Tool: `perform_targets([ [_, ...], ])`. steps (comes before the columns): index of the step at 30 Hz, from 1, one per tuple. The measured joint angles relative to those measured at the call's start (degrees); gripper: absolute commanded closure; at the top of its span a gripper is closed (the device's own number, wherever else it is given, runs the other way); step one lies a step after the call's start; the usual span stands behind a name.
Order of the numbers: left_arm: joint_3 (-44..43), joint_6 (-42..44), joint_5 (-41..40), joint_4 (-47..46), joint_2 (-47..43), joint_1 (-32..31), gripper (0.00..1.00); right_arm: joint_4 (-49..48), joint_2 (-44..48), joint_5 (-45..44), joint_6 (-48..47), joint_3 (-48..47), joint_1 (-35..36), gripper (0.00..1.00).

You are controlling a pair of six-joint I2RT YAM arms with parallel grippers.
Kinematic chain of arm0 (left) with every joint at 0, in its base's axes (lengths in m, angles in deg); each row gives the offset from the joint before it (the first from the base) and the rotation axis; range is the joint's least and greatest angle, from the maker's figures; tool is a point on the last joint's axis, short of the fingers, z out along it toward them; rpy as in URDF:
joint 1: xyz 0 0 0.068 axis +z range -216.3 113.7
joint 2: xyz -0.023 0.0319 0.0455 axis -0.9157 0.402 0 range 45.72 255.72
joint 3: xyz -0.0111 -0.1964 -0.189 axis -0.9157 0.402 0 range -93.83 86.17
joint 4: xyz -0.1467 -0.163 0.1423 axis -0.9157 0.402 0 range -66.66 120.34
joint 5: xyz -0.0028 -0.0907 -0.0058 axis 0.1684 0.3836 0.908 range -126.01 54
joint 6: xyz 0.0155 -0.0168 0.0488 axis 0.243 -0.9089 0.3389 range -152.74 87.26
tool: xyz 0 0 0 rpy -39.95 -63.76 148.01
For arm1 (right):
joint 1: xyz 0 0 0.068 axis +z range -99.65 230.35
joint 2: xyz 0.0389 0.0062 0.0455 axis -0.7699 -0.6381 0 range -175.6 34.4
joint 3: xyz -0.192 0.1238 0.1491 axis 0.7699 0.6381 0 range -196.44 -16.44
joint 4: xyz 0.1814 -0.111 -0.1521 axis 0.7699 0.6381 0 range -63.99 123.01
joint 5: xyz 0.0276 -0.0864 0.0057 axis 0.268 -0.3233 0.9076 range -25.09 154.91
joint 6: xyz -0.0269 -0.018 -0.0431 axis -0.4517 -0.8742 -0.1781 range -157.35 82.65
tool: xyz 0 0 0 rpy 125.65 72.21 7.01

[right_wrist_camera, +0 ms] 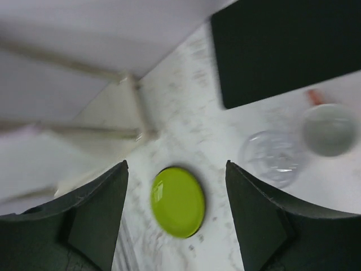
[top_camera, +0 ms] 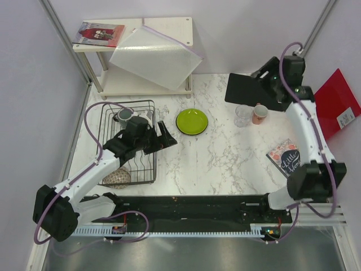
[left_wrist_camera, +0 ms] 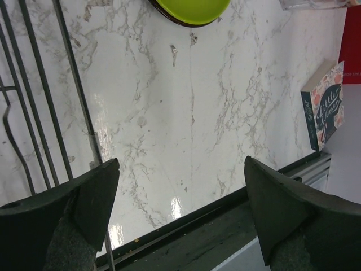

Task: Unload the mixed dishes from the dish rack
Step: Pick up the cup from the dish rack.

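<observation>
Left gripper (left_wrist_camera: 180, 169) fills the bottom of its wrist view, jaws released and wide apart above the bare marble surface (left_wrist_camera: 186, 113), just right of the dish rack (top_camera: 141, 102). In the rack, the dark handled mug (top_camera: 124, 116) stands at the upper left and the brown speckled bowl (top_camera: 117, 178) sits at the lower-left corner. The lime-green plate (top_camera: 192, 121) lies mid-frame on the surface. The clear glass (top_camera: 243, 116) and small pink cup (top_camera: 259, 114) stand side by side near the right gripper (right_wrist_camera: 175, 169), whose jaws are likewise spread, holding nothing.
</observation>
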Motion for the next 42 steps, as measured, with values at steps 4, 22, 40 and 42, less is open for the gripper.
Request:
perform_targets([
  [4,-3.15,2.08,-5.18,3.50,0.17,0.04,0.01,-17.27,14.93,8.63,-0.92,19.47,13.75,0.23],
  [22,-17.68,13.16,-28.00,13.20,11.58,19.58,0.00,-34.21,35.85,16.76,-16.35,51.30,31.67,0.23],
  [40,-24.87,2.95,-30.80,12.44,30.71,21.35,0.01,-41.62,42.97,19.43,-12.81,62.64,32.63,0.23],
  [42,-25.29,2.67,-30.80,12.15,31.28,21.62,0.01,-41.72,43.25,19.43,-12.63,62.73,32.63,0.23],
])
